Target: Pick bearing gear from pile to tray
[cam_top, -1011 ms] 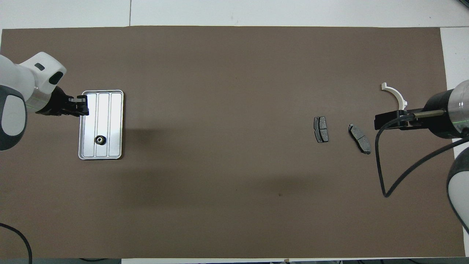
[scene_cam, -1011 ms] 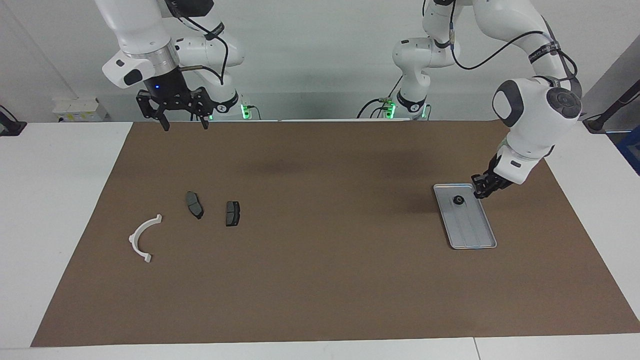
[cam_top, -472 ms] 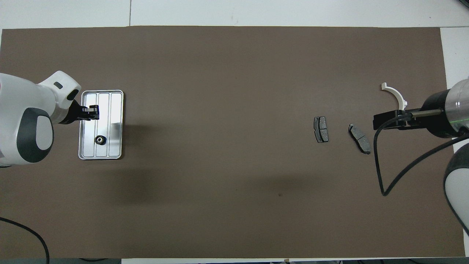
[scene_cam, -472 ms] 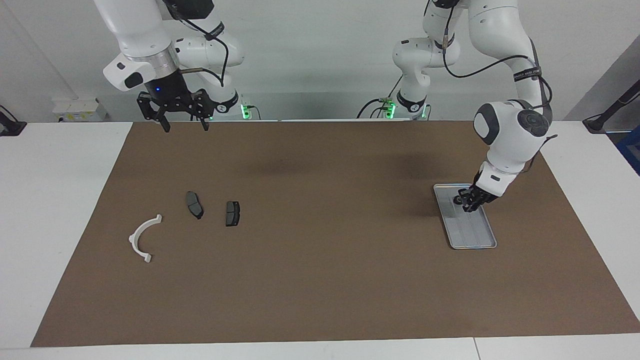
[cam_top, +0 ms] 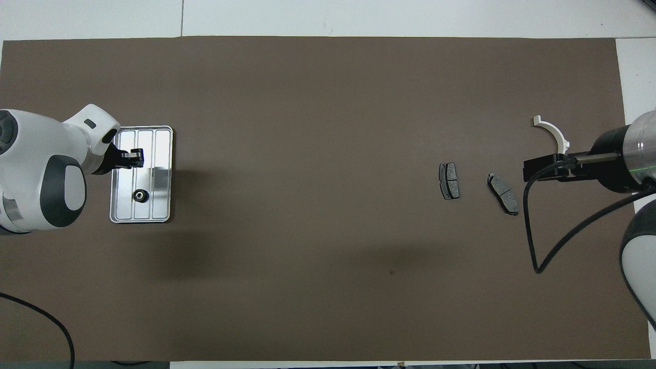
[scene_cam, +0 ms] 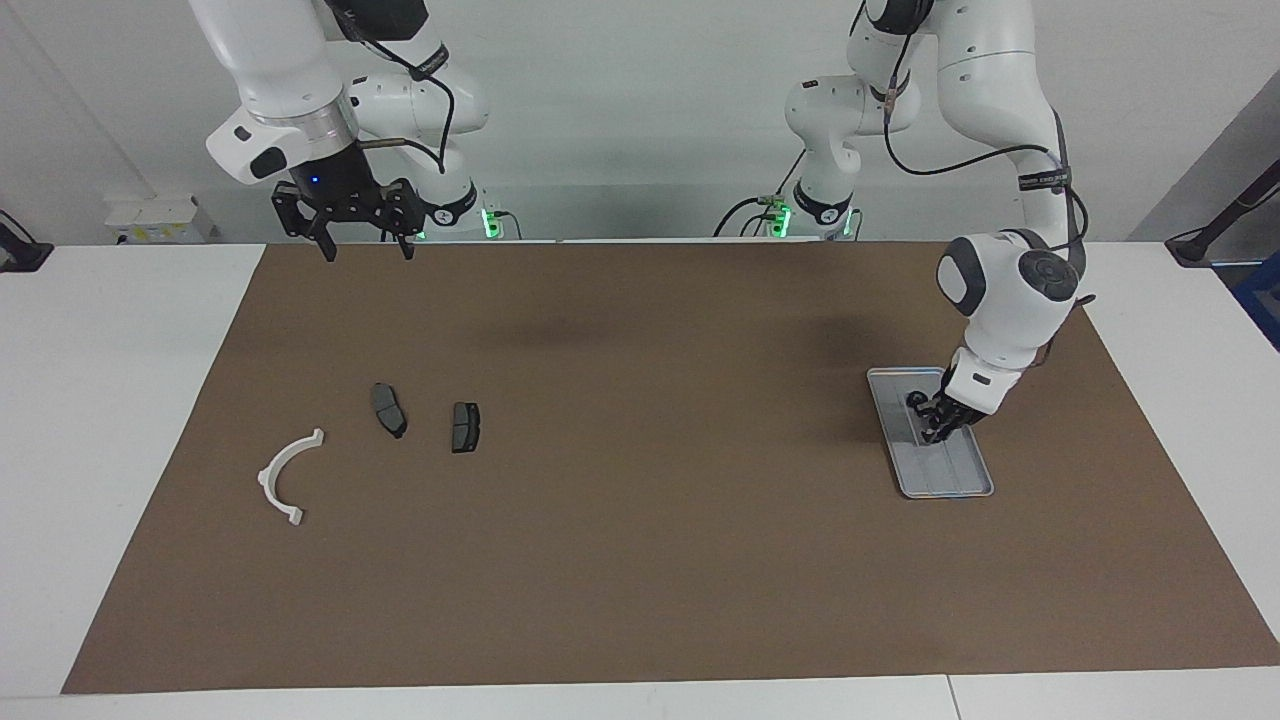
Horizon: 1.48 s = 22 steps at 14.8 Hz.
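The silver tray lies toward the left arm's end of the brown mat. A small black bearing gear rests in it, at the tray's end nearer the robots. My left gripper hangs low over the tray's middle, just past the gear. It is closed on a second small black gear. What is left of the pile lies toward the right arm's end: a white half-ring bracket and two dark brake pads. My right gripper waits open, high over the mat's edge by its base.
The brown mat covers most of the white table. The second brake pad lies beside the first. A black cable hangs from the right arm.
My left gripper has come down over the tray's middle, still holding the second gear. The gear in the tray has not moved. The right arm has barely moved.
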{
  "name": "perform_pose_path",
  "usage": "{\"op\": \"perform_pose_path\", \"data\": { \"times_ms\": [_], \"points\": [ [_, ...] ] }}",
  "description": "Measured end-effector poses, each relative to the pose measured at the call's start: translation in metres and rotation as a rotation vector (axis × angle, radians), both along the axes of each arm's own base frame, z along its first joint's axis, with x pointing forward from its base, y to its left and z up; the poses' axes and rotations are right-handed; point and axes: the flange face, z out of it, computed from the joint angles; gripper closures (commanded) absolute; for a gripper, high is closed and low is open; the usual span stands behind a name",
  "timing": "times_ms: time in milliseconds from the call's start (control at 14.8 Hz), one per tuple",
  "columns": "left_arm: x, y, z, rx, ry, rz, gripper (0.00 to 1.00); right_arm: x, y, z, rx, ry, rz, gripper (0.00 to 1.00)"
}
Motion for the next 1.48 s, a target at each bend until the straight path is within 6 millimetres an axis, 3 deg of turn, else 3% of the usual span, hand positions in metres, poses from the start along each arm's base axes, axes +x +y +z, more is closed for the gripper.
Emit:
{"op": "perform_pose_path", "data": {
  "times_ms": [135,202,270,472,606,674,809,943,1078,1348,1482],
  "points": [
    [-0.004,0.000,-0.005,0.001,-0.010,0.000,0.95,0.000,0.000,0.000,-0.001,0.000,0.001,0.00],
    [-0.006,0.000,-0.006,0.001,-0.018,0.000,0.58,0.000,0.000,0.000,-0.001,0.000,0.001,0.00],
    [-0.007,0.000,-0.006,0.001,-0.024,0.000,0.01,0.000,0.001,0.000,-0.001,0.000,0.001,0.00],
    [-0.010,0.001,-0.008,0.000,0.011,-0.002,0.00,0.000,0.001,0.000,-0.001,0.001,0.001,0.00],
    [-0.006,0.002,0.018,-0.004,0.083,-0.003,0.00,0.000,0.001,0.000,-0.001,0.001,0.002,0.00],
    [0.001,0.004,0.047,-0.005,0.092,-0.001,0.00,0.000,0.001,0.000,-0.002,0.001,0.002,0.00],
    [0.011,0.009,0.125,-0.008,0.061,0.004,0.00,0.000,0.001,0.000,-0.002,0.002,0.002,0.00],
    [0.007,0.017,0.203,-0.010,-0.004,0.015,0.00,0.000,0.001,0.000,-0.002,0.002,0.002,0.00],
    [-0.006,0.027,0.269,-0.014,-0.082,0.040,0.00,0.000,0.001,0.000,-0.002,0.002,0.002,0.00],
    [-0.056,0.039,0.372,-0.025,-0.074,0.091,0.00,0.000,0.001,0.000,-0.002,0.002,0.002,0.00],
    [-0.076,0.039,0.401,-0.026,-0.057,0.090,0.00,0.000,-0.001,0.000,-0.001,0.002,-0.002,0.00]
  ]
}}
